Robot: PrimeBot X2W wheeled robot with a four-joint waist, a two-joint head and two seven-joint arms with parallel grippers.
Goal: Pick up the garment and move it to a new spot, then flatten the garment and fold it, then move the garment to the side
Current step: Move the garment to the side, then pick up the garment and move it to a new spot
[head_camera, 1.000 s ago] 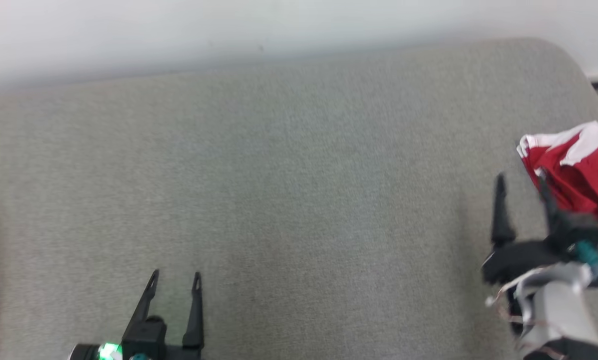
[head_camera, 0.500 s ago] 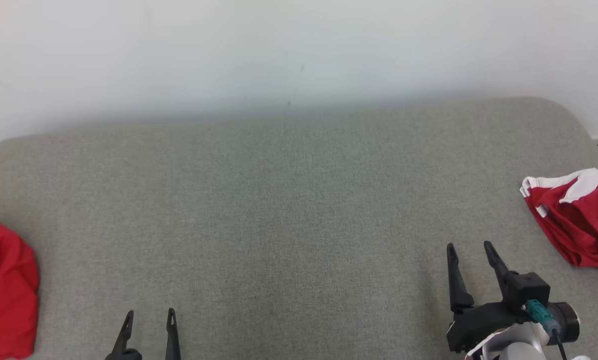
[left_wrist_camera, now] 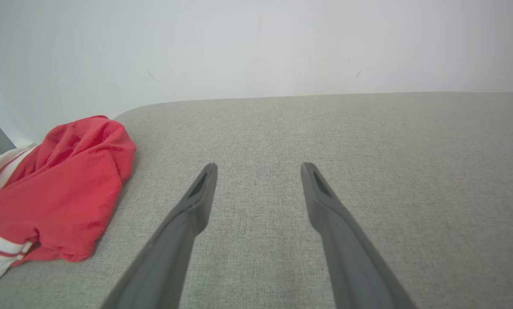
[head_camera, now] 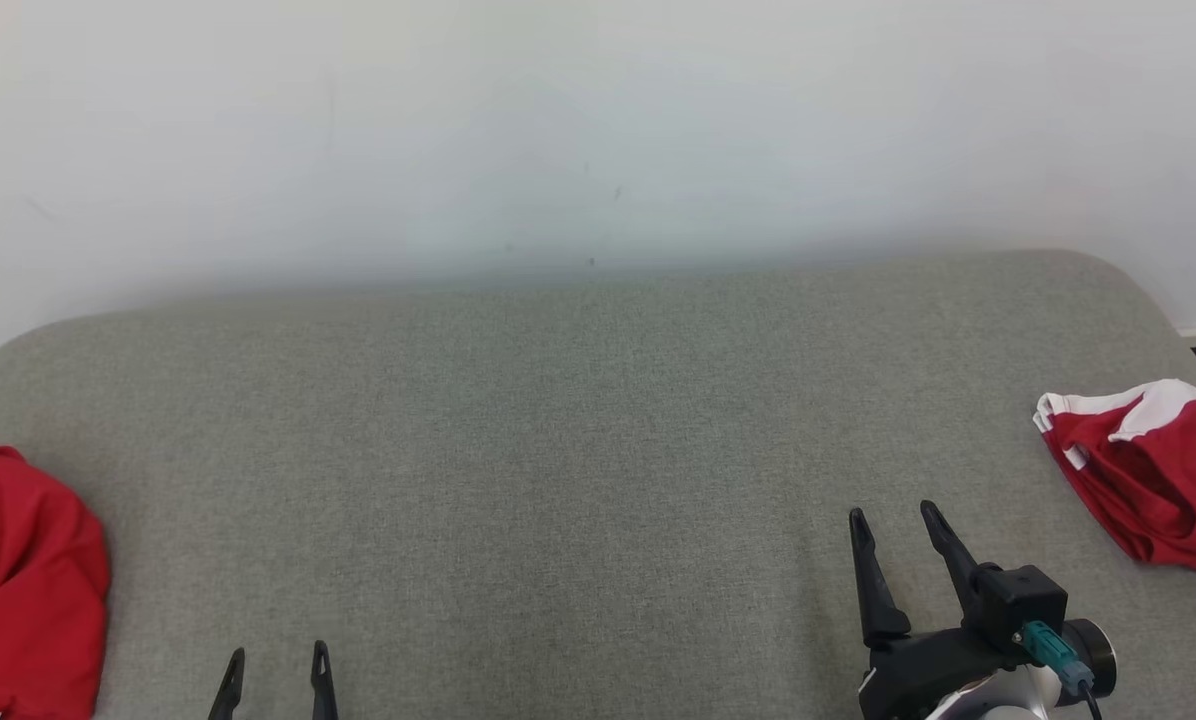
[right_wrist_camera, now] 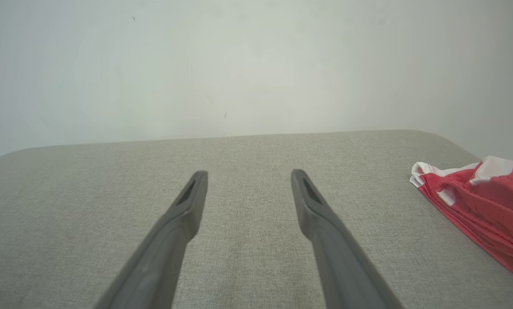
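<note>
**Two red garments at opposite ends of a grey cushion, both grippers empty**

A plain white wall (head_camera: 598, 120) rises behind the scene, marked by a few small dark specks. Below it lies a broad grey fabric cushion (head_camera: 558, 450) with rounded far corners, spanning almost the full width of the head view.

At the cushion's left end sits a crumpled red garment (head_camera: 18, 590), bunched into a soft mound and cut off by the picture's edge. The left wrist view shows white trim with thin red stripes along its near and outer side. At the right end, close to the rounded corner, lies a red-and-white garment (head_camera: 1148, 480). It is lower and flatter, and in the right wrist view its edges look layered one on another, with white bands along the far side. The two garments are well apart, with bare cushion between them.

The right gripper (head_camera: 892, 512) hovers over the cushion near the red-and-white garment, to its left and not touching it. Its two dark fingers are spread with nothing between them. The left gripper (head_camera: 277, 652) shows just its fingertips at the bottom edge, to the right of the crumpled red garment and clear of it. Its fingers are likewise parted and empty.
</note>
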